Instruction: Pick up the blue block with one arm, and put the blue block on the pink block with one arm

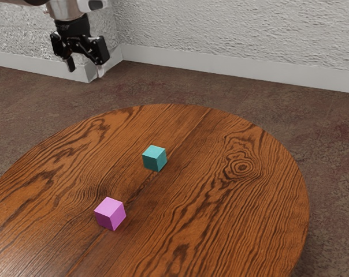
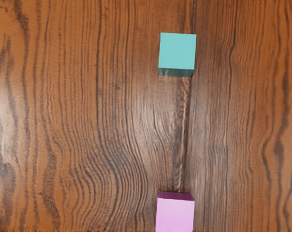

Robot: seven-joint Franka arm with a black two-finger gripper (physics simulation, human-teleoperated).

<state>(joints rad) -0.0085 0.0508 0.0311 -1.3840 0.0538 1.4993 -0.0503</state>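
My claw hangs high beyond the tabletop's far edge, fingers apart and empty. The blue block sits mid-tabletop, at five o'clock from the claw and well apart, with the pink block at its seven o'clock. I judge the cube light and rigid, best pinched across two opposite flat sides

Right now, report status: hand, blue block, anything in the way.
Hand open, empty, high off the table. Blue block on the table, apart from pink block. Nothing lies between them.
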